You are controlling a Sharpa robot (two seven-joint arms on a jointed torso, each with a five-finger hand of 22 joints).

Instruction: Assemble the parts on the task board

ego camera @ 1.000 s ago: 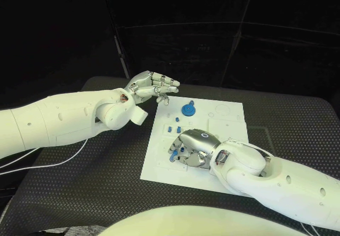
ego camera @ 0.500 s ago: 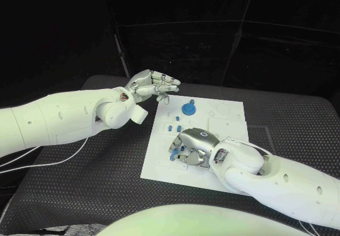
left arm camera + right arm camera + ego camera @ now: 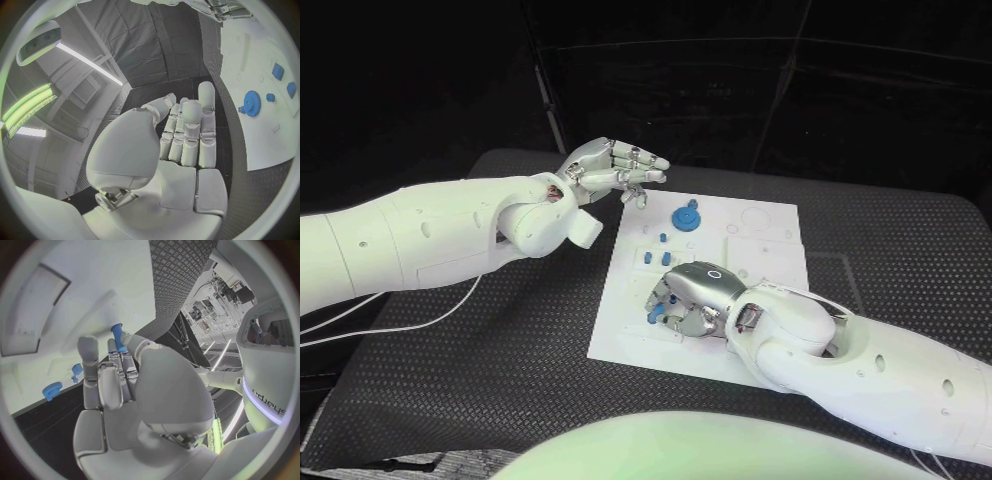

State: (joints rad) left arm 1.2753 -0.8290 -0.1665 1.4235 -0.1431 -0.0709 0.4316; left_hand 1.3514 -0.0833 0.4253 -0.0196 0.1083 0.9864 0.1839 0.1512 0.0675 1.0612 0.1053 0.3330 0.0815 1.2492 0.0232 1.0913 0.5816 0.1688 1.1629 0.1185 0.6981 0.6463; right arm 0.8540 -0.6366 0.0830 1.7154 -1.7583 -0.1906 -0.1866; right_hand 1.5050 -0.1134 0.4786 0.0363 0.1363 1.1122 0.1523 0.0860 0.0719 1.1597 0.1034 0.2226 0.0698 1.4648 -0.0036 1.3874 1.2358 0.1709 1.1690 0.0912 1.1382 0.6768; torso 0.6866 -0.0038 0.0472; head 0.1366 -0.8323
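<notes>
In the middle of the black table [image 3: 473, 340] lies the white board [image 3: 754, 250], its long sides running from the near edge toward the far edge. The right hand [image 3: 692, 298] sits low over the board's near half, back of the hand up, its fingers [image 3: 94, 365] curled downward toward the plate; in the right wrist view a small blue peg [image 3: 117, 333] stands at the fingertips, seemingly pinched between them, though the contact itself is hard to make out. In the head view another small blue part [image 3: 655, 314] shows at the left side of this hand, touching or just beside its fingers. The left hand [image 3: 606, 170] hangs above the table just off the board's far left corner, palm turned toward the board, fingers [image 3: 187, 132] bent inward and lying close together with nothing visible in them. On the board's far half stands a blue gear [image 3: 685, 220] with a raised hub, well apart from the right hand and near the left one. Between the gear and the right hand lie several small blue pieces [image 3: 653, 260], set along the board's left side. The far right part of the board carries faint round and square recesses [image 3: 753, 225].
</notes>
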